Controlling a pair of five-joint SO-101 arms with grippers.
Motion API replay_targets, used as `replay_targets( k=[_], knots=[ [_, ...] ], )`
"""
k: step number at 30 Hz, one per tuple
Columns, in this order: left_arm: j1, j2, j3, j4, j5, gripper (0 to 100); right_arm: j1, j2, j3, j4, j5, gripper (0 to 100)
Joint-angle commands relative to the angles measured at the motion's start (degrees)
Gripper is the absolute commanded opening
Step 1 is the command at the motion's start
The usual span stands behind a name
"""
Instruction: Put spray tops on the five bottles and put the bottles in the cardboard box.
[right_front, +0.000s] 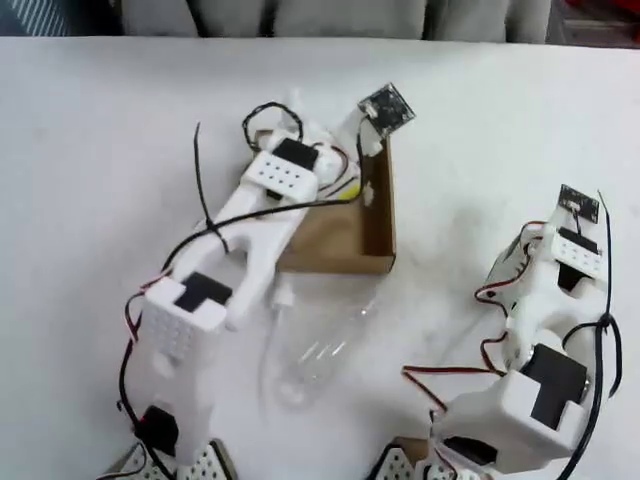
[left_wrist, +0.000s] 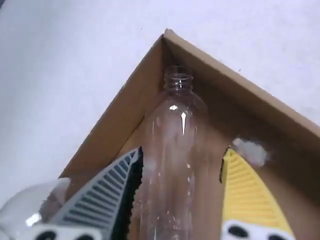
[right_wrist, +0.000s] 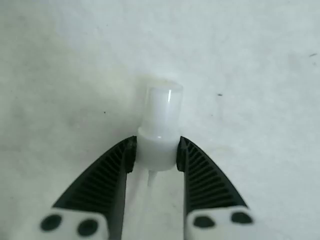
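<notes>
1. Cardboard box (right_front: 380, 225) sits on the white counter (right_front: 90, 120); a clear bottle (left_wrist: 175, 130) with a bare, open neck points into one of its corners.
2. Left jaws straddle that bottle, parted: the dark one touches it and the yellow one stands just off.
3. Right jaws are clamped on a white spray top (right_wrist: 159, 135), well apart from the box.
4. A second bottle (right_front: 310, 350) lies on the counter beside the box.

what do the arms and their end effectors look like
Both the left arm and right arm are white plastic shells with black motor blocks, trailing thin red and black wires. A small dark circuit board sits at each wrist. The left end effector has one grey ribbed finger and one yellow finger; the right end effector has two black ribbed fingers.
</notes>
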Motion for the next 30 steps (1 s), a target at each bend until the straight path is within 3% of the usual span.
replay_targets(
  k=[1, 30],
  knots=[
    [-1.3, 1.2, -5.4, -1.4, -0.1, 25, -0.3, 0.8, 0.0, -1.6, 0.5, 1.5],
    [-0.9, 10.6, -10.0, -1.2, 0.4, 25, -0.3, 0.9, 0.0, -1.6, 2.8, 1.5]
  ],
)
